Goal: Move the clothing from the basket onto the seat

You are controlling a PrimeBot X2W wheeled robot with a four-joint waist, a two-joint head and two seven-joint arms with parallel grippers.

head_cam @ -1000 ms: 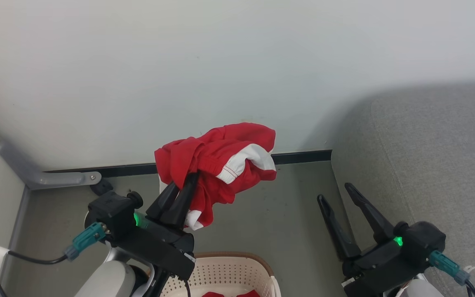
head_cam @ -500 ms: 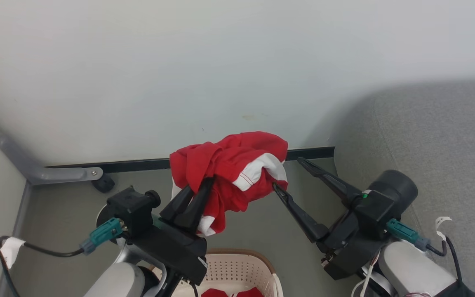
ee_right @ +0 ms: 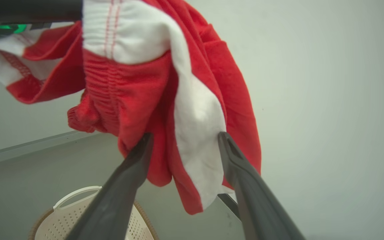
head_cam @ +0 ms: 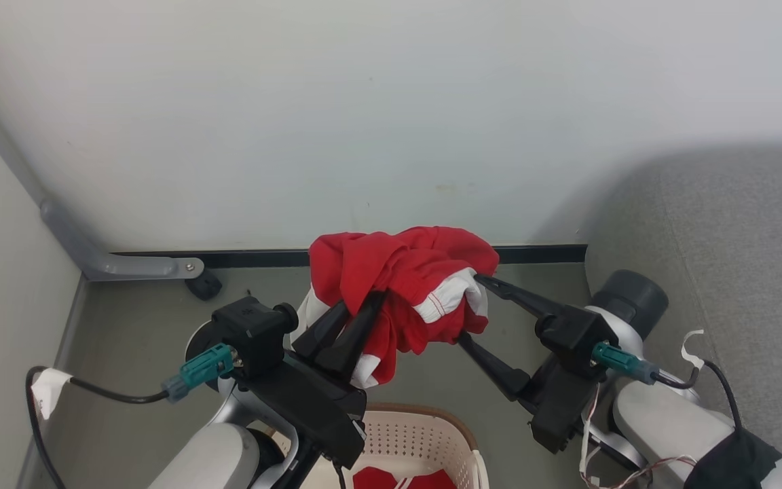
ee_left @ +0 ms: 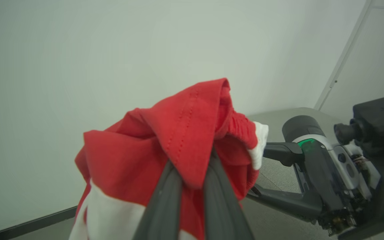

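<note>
A: Edges, room?
B: Head view. Wall (head_cam: 364, 102) across 12 o'clock, dark skirting (head_cam: 262, 259) at its foot. Seat (head_cam: 737, 231) takes up 3 o'clock, rounded edge towards the arms. Grey floor (head_cam: 146, 319) runs between wall and robot, widest from 8 to 10.
A: In the way?
B: Grey pipe (head_cam: 133, 267) along the corner at 9, black caster (head_cam: 202, 284) by its end. Basket (head_cam: 432, 441) at 6, below the arms.
A: Grippers?
B: Left gripper (head_cam: 364, 302) pinched tight on the red garment (head_cam: 398, 272), held aloft at centre, apart from the basket, short of the seat. Right gripper (head_cam: 470, 307) spread wide, fingers astride the garment's white band on its 3 o'clock side. Contact unclear, possibly touching.
A: Count?
B: Garments, two: one aloft, second garment (head_cam: 401, 479) lying in the basket. One basket, one seat, two grippers.
</note>
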